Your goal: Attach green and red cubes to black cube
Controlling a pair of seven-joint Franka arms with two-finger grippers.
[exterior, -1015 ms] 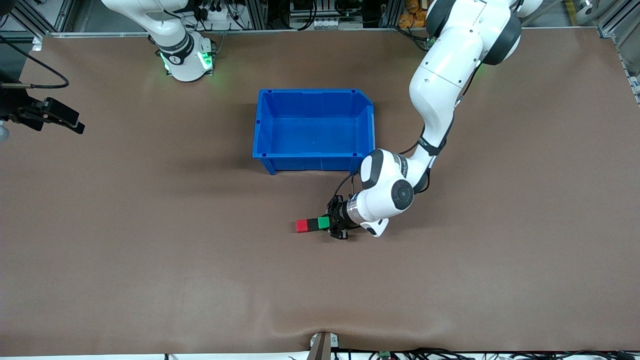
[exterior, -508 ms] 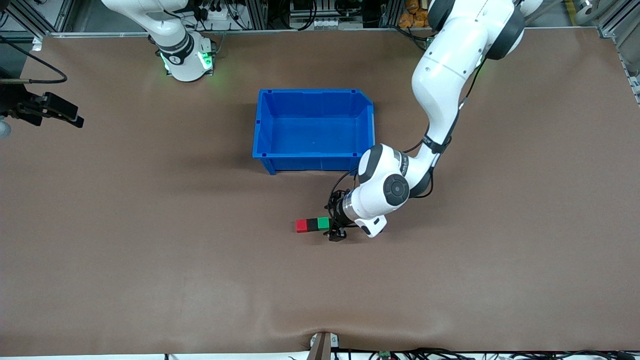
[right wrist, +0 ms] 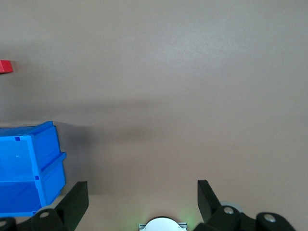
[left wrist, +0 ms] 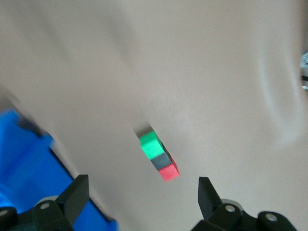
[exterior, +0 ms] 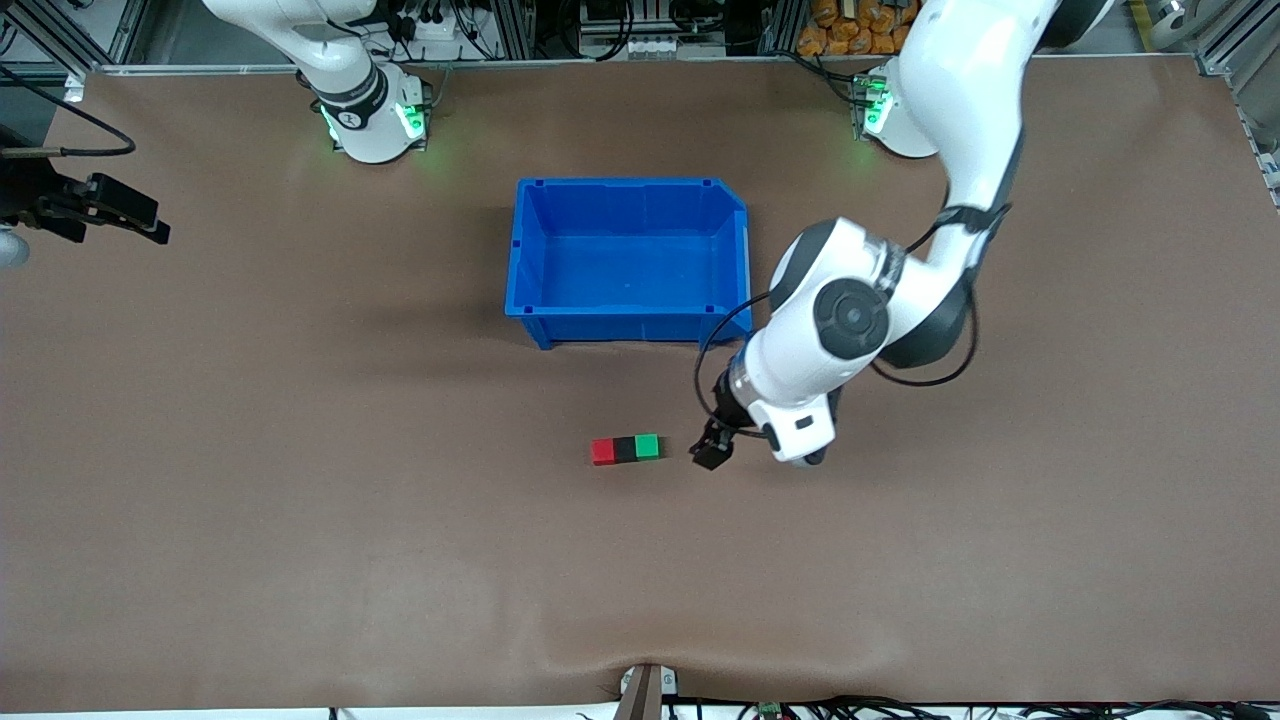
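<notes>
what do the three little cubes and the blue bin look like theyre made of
Green cube, black cube, red cube: matte, no glare, sharp edges; possibly foam or painted wood. Blue bin: likely moulded plastic, with a slight sheen and a ribbed rim.

The red cube (exterior: 602, 451), the black cube (exterior: 625, 449) and the green cube (exterior: 648, 446) lie flat on the tabletop in one straight row, face to face and touching, with the black one in the middle. All three are small, matte and equal in size. The green cube sits at the end toward the left arm's end of the tabletop, the red cube at the end toward the right arm's, and nothing holds them.
</notes>
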